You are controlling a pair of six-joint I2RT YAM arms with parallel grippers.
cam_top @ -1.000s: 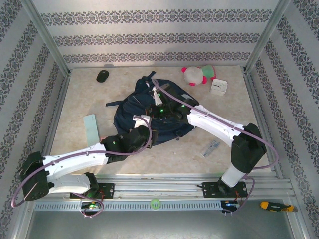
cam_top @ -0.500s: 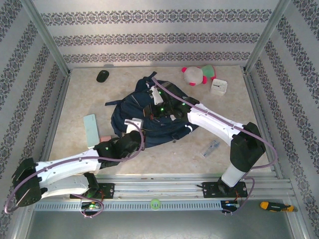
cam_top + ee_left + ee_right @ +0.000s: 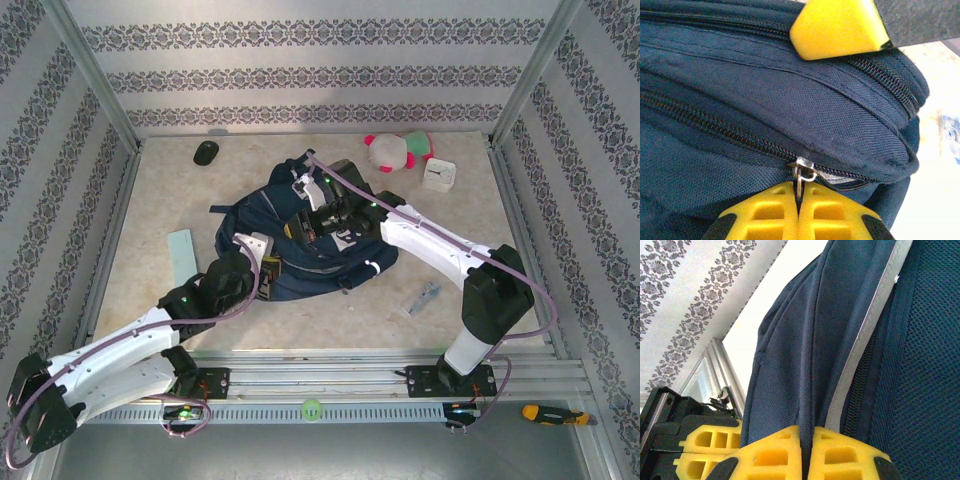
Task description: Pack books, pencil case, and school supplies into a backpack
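The navy backpack (image 3: 325,262) lies mid-table, its upper part drawn up. At the bag's near-left side, my left gripper (image 3: 264,277) is shut on the metal zipper pull (image 3: 805,170); the pull sits pinched between its yellow fingertips (image 3: 770,210). A short stretch of the zipper (image 3: 865,177) gapes to the right of the slider. My right gripper (image 3: 318,218) is shut on a fold of the backpack's fabric (image 3: 807,390) beside a grey-white stripe (image 3: 860,350). Of the school supplies, a flat pale teal piece (image 3: 183,262) and a clear packet (image 3: 425,297) lie on the table. The books and pencil case are out of view.
A black mouse (image 3: 205,152) sits at the back left. A pink-and-white plush toy (image 3: 396,150) and a white clock (image 3: 439,174) are at the back right. A screwdriver (image 3: 550,412) lies off the table at the front right. Patterned walls enclose three sides.
My left gripper has shut on the zipper pull and swung left along the bag's near side. The right gripper has pulled the fabric slightly left and up, and the backpack has shifted.
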